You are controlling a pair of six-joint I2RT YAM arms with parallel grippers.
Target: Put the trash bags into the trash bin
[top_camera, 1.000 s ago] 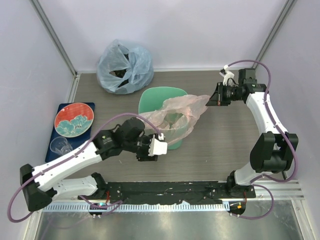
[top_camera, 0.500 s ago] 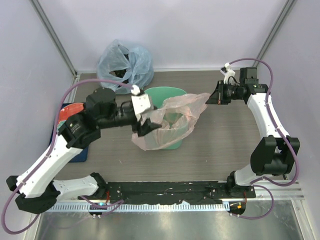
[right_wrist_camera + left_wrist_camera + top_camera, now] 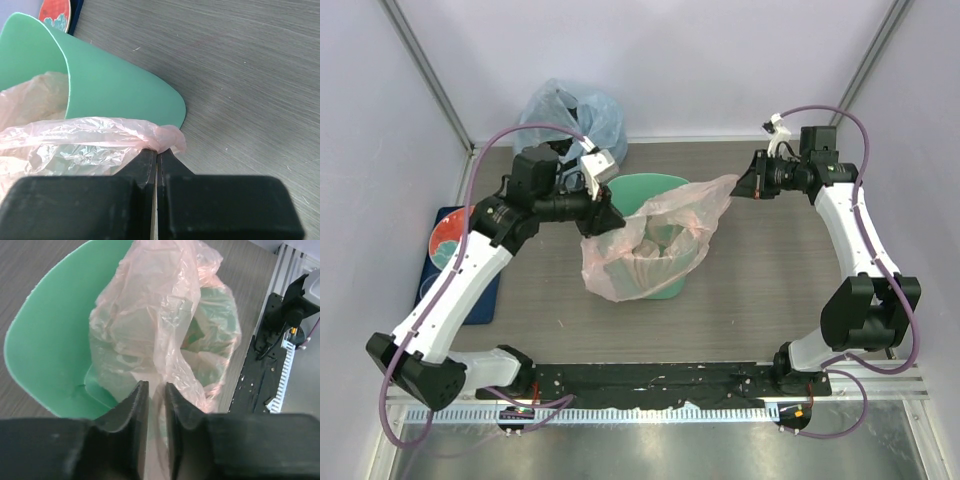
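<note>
Spanning the mint-green trash bin [image 3: 642,184], the pale-pink trash bag [image 3: 650,245] hangs stretched between both claws. Left claw [image 3: 604,210] pinches the bag's left edge, film caught between its fingers. Right claw [image 3: 744,188] clenched tight on the bag's right corner. Bag's middle sags into the bin's mouth; near side drapes outside the front wall. Bin stands on the desk [image 3: 770,290]. Bulging blue bag [image 3: 570,110] behind it, contents unclear.
</note>
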